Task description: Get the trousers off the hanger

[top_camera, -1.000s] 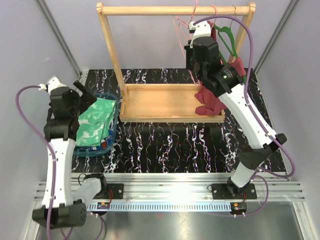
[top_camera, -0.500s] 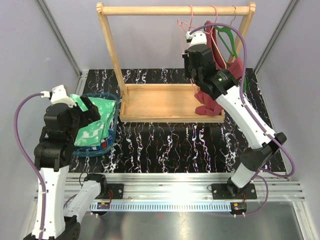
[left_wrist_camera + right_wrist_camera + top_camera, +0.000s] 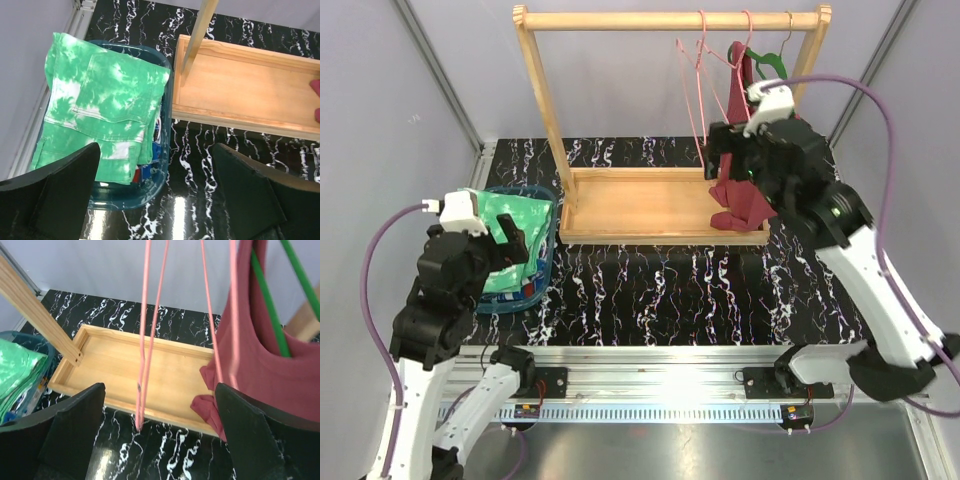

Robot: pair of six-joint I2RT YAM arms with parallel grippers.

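The mottled green-and-white trousers lie folded on top in the teal basket at the table's left. A blue pair with a red patch peeks out beneath them. My left gripper hovers open just near of the basket, nothing between its fingers. Two pink hangers hang bare from the wooden rail. My right gripper stands open in front of them, apart from them.
A maroon tank top hangs on a green hanger at the rack's right end, its hem resting in the wooden base tray. The rack's left post stands beside the basket. Black marbled tabletop spreads in front.
My right gripper has opened and drawn back right and nearer from the pink hangers, which now hang straight. My left arm has pulled back from over the basket toward the near edge.
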